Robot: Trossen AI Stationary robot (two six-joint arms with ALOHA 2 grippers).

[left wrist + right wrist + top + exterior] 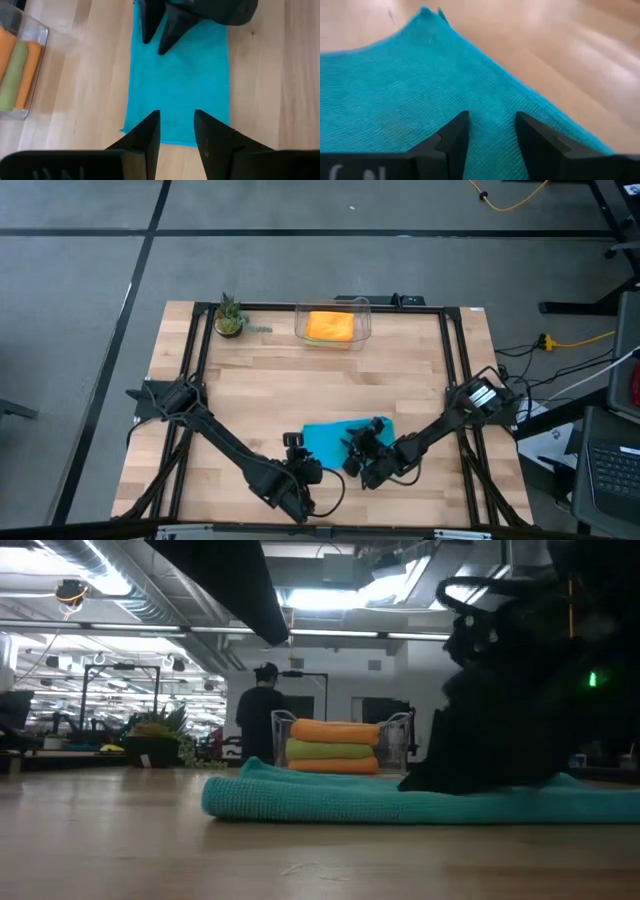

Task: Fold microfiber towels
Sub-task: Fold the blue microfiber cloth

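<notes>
A teal microfiber towel (pixel 335 436) lies folded into a long strip near the table's front edge, flat on the wood. My left gripper (pixel 177 127) hovers open above the strip's left end. My right gripper (pixel 492 132) is open and low over the strip's right part (pixel 190 60), its dark fingers (pixel 167 30) pointing slantwise down at the cloth. Two orange towels and a lime green one lie folded and stacked in a clear bin (pixel 335 745) at the far edge. My right gripper comes slanting down from the table's right onto the teal towel's top face (pixel 490 107), fingers apart. Whether the fingertips touch the cloth I cannot tell. The towel lies flat on the table.
The clear bin (pixel 362 315) stands at the far edge, with a small potted plant (pixel 229 318) to its left. Bare wood stretches between the bin and the teal towel. A person stands in the room beyond the table (pixel 262 715).
</notes>
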